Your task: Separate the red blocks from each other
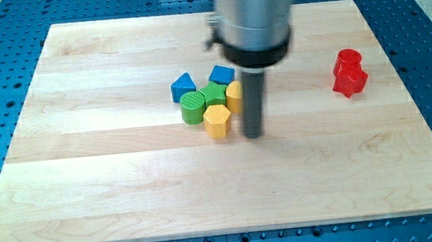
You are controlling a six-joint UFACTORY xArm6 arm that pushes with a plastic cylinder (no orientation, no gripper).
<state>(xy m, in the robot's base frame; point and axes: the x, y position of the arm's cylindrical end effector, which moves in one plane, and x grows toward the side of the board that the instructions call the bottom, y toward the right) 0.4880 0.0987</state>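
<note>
Two red blocks (349,72) are sitting touching each other near the surface's (112,185) right edge, one toward the view's top, one below it. We are holding our tip (253,135) well apart from them, just right of the yellow hexagon block (216,121) in a cluster with a yellow block (233,96), green blocks (193,105) and blue blocks (184,86). Our end effector is a bare rod, grasping nothing.

No readable text, no labels, no brands or numbers (blocks, board and rod all unmarked)
</note>
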